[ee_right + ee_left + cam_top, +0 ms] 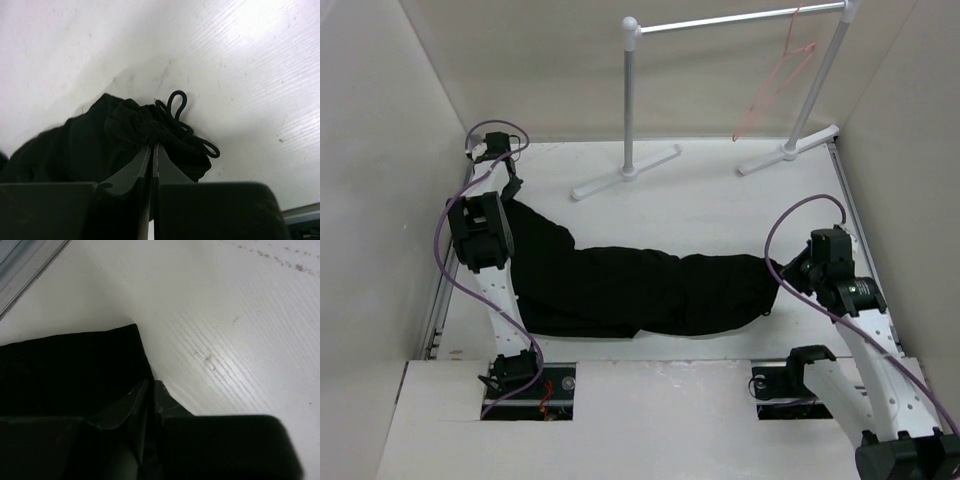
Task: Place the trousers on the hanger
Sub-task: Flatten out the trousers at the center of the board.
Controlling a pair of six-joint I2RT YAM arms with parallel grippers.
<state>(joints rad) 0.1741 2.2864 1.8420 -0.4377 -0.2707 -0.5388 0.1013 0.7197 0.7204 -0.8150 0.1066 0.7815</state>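
The black trousers [640,285] lie stretched across the table from left to right. My left gripper [512,190] is at their far left end; in the left wrist view it [152,386] is shut on the edge of a flat leg corner [75,370]. My right gripper [783,270] is at their right end; in the right wrist view it [152,148] is shut on the bunched waistband [140,122], with drawstring loops [176,102] lying beside it. The pink wire hanger [775,80] hangs from the rack bar at the back right, away from both grippers.
The white tubular rack [720,22] stands at the back with feet [625,172] on the table. Beige walls close in on the left, back and right. A metal rail [25,265] runs along the table's left edge.
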